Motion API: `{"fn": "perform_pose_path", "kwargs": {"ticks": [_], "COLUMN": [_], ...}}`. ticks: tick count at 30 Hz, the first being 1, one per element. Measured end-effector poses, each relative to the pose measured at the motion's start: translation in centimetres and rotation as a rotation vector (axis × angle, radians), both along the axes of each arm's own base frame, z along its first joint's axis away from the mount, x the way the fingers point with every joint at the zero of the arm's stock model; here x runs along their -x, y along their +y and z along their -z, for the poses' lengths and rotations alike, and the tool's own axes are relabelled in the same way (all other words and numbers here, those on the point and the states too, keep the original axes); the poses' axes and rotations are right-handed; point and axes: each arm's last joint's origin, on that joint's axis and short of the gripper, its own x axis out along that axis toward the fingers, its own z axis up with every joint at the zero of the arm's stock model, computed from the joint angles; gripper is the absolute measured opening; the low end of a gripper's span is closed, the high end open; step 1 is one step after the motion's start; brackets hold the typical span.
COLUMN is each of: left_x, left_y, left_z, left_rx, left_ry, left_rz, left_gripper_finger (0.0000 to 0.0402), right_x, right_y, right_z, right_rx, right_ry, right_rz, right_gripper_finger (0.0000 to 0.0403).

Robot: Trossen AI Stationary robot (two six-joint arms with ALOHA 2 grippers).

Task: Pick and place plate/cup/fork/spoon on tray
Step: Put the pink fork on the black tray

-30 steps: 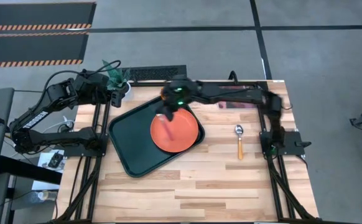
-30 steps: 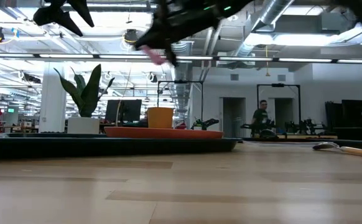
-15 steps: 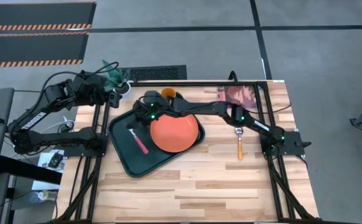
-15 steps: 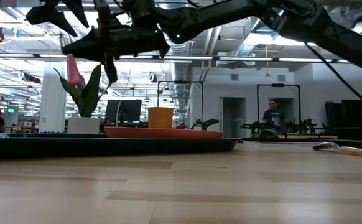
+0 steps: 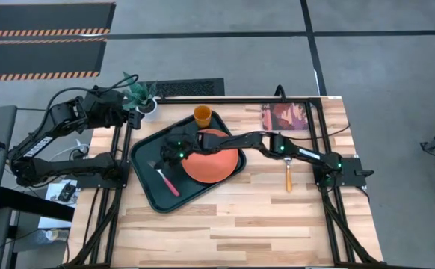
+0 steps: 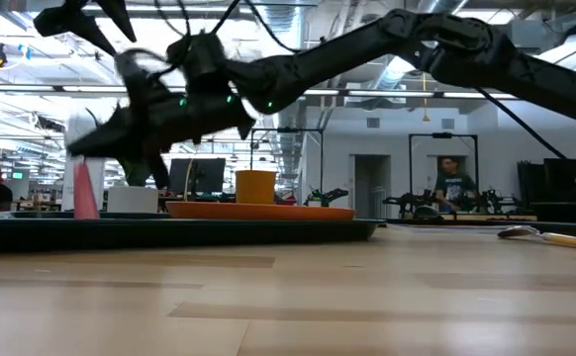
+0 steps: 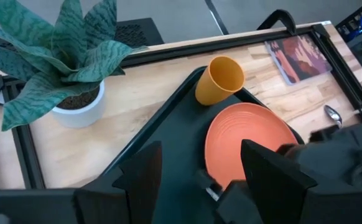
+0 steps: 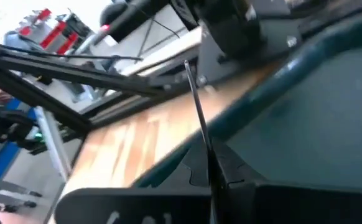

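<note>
Red-handled fork lower now, touching tray; right gripper clamped on it; left gripper spread.

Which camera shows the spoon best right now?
The high view: the whole spoon lies on bare table right of the tray. The low view shows it edge-on at far right, the left wrist view only its bowl, the right wrist view nothing.

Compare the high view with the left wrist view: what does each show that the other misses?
Only the high view shows the fork held tilted at the tray, the right end effector above it, and the spoon's orange handle. Only the left wrist view shows the plant's banded leaves and white pot up close. Both show the plate on the tray, the cup at its far edge, and the picture card.
</note>
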Motion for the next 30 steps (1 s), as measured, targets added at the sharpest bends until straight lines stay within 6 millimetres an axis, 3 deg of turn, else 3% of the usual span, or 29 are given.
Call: {"fn": "perform_pose_path", "kwargs": {"ticks": [30], "left_x": [0.0], "left_y": [0.1], "left_z": [0.0], "left_rx": [-0.017], "left_ry": [0.012], "left_rz": [-0.022], "left_gripper_finger": [0.0206], "right_x": [0.3], "right_y": [0.1], "right_z": [1.1], "right_rx": [0.062], "right_ry": [0.123], "right_rz": [0.116], "right_gripper_finger": [0.0018]}}
